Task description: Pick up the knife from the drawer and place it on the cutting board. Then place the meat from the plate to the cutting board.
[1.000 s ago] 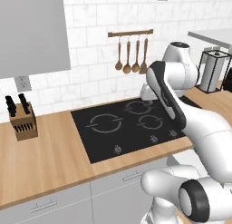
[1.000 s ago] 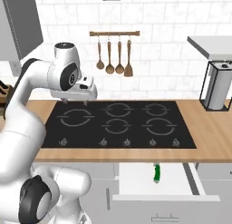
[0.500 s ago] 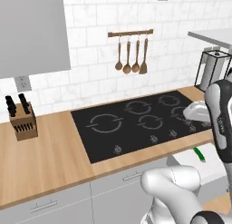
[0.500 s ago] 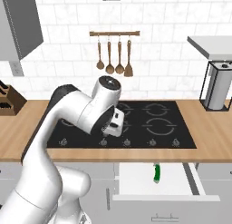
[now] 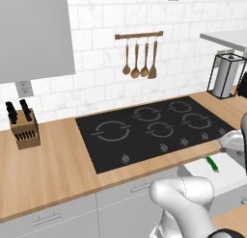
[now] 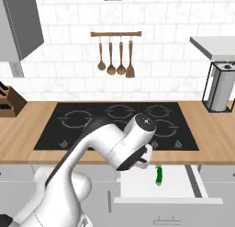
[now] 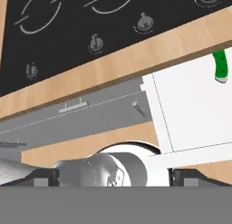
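The knife (image 6: pixel 159 175) lies in the open white drawer (image 6: pixel 151 187) below the counter's front edge. I can make out its green handle (image 5: pixel 212 164), not its blade. In the hand view the handle (image 7: pixel 220 66) sits at the upper right, running up under the counter edge. My gripper (image 6: pixel 145 161) hangs over the drawer's left part, just left of the handle and clear of it. It is open (image 7: pixel 115 177), with the fingertips (image 7: pixel 44 177) far apart and nothing between them. The cutting board, the meat and the plate are out of view.
A black cooktop (image 6: pixel 114 125) with front knobs fills the wooden counter (image 5: pixel 48 169) behind the drawer. A wooden knife block (image 5: pixel 24 128) stands at the far left. Utensils (image 6: pixel 114 56) hang on the tiled wall. A paper towel roll stands at the right.
The arm has swung from above the cooktop down and to the right, bringing the hand low over the open drawer beside the knife. The gripper has stayed open.
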Tool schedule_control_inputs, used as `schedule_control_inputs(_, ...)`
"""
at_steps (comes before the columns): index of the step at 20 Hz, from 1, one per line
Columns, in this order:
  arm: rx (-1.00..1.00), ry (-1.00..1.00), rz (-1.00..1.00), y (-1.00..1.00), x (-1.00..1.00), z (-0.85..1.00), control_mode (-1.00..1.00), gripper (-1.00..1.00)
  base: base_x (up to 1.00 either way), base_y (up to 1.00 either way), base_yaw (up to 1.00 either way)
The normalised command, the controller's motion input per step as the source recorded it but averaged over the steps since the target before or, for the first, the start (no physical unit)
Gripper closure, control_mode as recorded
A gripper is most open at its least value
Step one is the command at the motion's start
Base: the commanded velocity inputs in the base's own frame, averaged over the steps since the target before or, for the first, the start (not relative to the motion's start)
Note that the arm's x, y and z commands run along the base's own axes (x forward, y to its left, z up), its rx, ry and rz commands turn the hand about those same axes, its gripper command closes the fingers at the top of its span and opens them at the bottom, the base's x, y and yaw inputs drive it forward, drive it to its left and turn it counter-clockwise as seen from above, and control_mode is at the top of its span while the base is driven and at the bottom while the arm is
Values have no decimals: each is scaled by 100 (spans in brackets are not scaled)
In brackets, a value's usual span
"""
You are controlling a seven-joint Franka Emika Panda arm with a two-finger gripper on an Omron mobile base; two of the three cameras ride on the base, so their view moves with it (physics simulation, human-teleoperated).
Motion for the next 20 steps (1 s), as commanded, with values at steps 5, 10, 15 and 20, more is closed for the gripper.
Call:
schedule_control_inputs(5, 1, 26, 0, -95, 44, -92, -100, -100, 0, 0, 0)
schedule_control_inputs(10, 8, 19, 2, -74, 48, -79, -100, -100, 0, 0, 0)
schedule_control_inputs(15, 15, 3, 2, -67, 60, -85, -100, -100, 0, 0, 0)
schedule_control_inputs(20, 15, 3, 1, -65, 49, -77, -100, -100, 0, 0, 0)
